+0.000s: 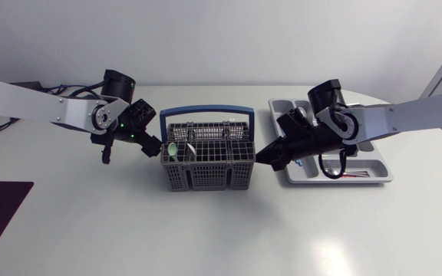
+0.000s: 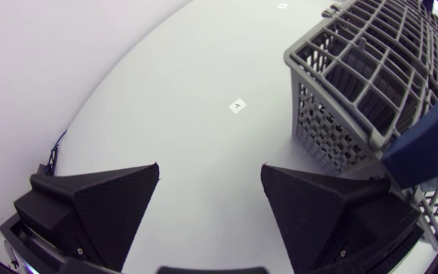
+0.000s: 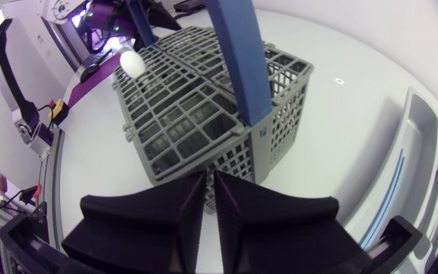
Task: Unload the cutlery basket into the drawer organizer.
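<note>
The right pincer (image 3: 210, 181) is closed on nothing, its tips just beside the near wall of the cutlery basket (image 3: 196, 114). The left pincer (image 2: 211, 173) gapes wide and empty at the opposite wall. A pale piece (image 3: 131, 62), perhaps a spoon, stands in a far compartment. I judge a pick is being lined up. Next, a pincer must rise over that piece, grip it and carry it to the drawer organizer (image 1: 378, 157).

Cutlery basket (image 1: 206, 175): on the table, at its middle.
Drawer organizer (image 1: 380, 159): right of the basket, near it.
Utensil (image 1: 173, 149): in the basket's left-end compartment.
Left gripper (image 1: 156, 149): just beside the basket's left end.
Right gripper (image 1: 262, 159): between basket and organizer.
</note>
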Robot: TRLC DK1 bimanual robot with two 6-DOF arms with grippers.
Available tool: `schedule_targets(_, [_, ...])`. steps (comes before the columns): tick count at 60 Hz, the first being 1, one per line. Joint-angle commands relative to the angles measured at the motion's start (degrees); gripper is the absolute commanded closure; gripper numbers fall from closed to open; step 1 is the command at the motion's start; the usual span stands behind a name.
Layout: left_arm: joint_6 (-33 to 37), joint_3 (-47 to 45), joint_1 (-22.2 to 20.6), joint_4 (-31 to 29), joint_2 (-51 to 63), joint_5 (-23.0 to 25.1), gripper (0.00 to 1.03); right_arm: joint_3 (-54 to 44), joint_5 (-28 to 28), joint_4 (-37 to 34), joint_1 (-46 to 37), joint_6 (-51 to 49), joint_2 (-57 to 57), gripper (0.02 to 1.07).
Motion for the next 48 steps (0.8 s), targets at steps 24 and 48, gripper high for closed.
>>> schedule_targets(24, [-2.6,-6.7,3.1,-9.8,-22.6,3.5,0.06,-10.1,2.9,5.3,-4.9,-1.7,-14.1,0.40])
schedule_targets(48, [-17.2,-7.7,-15.0,-22.5,-32.5,-2.6,0.10,-16.1,2.9,3.1,-5.5,-2.2,-24.4,0.38])
